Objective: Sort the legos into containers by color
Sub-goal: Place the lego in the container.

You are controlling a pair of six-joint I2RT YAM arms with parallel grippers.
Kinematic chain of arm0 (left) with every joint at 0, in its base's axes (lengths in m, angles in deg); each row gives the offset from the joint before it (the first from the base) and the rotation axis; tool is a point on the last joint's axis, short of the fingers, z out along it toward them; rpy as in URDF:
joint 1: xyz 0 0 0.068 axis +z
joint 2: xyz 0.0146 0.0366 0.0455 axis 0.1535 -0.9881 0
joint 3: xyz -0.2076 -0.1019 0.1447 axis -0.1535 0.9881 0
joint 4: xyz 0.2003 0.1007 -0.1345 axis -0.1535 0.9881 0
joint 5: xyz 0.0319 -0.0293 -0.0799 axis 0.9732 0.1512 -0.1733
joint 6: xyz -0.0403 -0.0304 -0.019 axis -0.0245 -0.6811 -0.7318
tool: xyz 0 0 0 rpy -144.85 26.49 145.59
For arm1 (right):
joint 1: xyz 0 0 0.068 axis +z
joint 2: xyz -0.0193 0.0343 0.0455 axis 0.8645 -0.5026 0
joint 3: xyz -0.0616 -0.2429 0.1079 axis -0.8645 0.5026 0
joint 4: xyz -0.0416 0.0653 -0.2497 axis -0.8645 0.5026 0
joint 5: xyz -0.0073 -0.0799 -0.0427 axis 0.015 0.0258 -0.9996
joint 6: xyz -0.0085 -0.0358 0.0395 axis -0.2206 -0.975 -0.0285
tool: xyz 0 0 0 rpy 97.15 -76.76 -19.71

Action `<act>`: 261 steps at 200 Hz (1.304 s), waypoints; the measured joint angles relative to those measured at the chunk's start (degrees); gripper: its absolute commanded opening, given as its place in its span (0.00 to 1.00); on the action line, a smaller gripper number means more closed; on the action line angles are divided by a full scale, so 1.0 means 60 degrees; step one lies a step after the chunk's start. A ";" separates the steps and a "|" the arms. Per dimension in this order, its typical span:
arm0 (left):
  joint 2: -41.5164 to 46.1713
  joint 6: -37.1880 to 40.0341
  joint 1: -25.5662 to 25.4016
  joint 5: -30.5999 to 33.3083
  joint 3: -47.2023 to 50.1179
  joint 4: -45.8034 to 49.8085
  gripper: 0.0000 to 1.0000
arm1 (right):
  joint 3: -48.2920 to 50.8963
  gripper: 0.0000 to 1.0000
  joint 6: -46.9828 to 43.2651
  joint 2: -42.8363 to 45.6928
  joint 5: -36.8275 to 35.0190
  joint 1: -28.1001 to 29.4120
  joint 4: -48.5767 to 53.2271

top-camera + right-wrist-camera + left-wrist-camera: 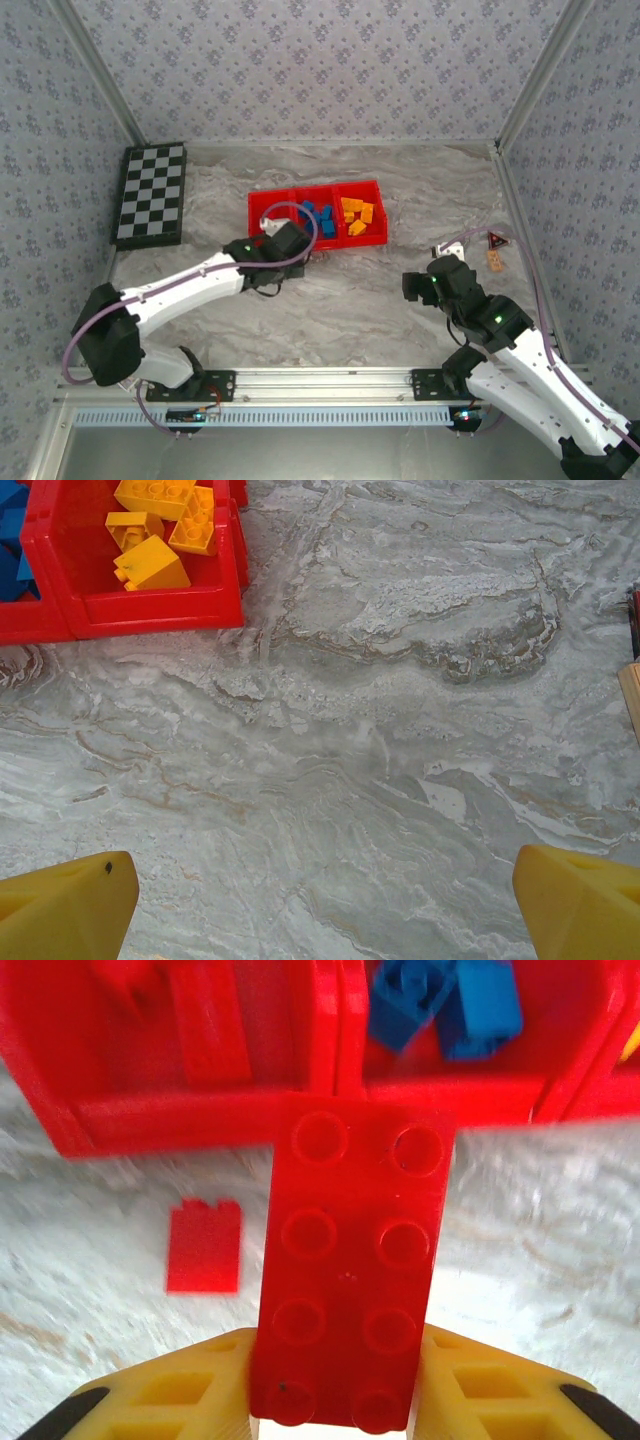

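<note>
Patterned grey-lilac walls [300,60] enclosed the space on three sides, with slanting metal posts [95,70] at the back corners. The table [350,310] had a grey, marble-veined surface. At its far left lay a black-and-white checkerboard [150,195], well apart from everything else.

The left gripper [285,240] reached over the near left corner of the red tray [340,243]. In the left wrist view, this gripper [335,1395] was clamped on a long red brick [350,1270], studs up, its yellow fingers [170,1400] pressing both sides of the near end. The brick's far end lined up with the tray's front wall [170,1120] at the divider between the left and middle compartments. A small red brick [204,1247] lay on the table just in front of the left compartment.

Blue bricks [318,220] sat in the middle compartment, and yellow-orange bricks [357,215] in the right one.

Further right, the right gripper [422,285] hovered over bare table, well apart from the tray. Its jaws stood wide apart and held nothing [325,910]. A small tan tag [495,260] lay near the right wall. A metal rail [330,380] ran along the near edge.
</note>
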 measured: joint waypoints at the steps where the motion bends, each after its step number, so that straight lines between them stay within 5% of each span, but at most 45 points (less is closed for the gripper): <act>1: 0.0011 0.0033 0.0055 0.0004 -0.0025 0.0004 0.37 | 0.0000 0.98 0.0000 0.0000 0.0000 0.0000 0.0000; 53: -0.0342 0.1413 0.2106 0.0018 -0.1366 0.0321 0.37 | 0.0000 0.99 0.0000 -0.0022 0.0000 -0.0004 0.0000; 99: -0.1694 0.2146 0.2994 -0.0674 -0.2667 0.0324 0.36 | 0.0000 0.99 0.0000 -0.0022 0.0000 -0.0004 0.0000; 177: -0.3934 0.2200 0.3493 -0.1945 -0.3410 0.0033 0.37 | 0.0036 0.99 -0.0004 -0.0022 0.0007 -0.0102 -0.0011; 261: -0.4572 0.2248 0.3829 -0.2437 -0.3519 -0.0470 0.45 | 0.0066 0.99 -0.0004 -0.0026 0.0073 -0.0193 -0.0047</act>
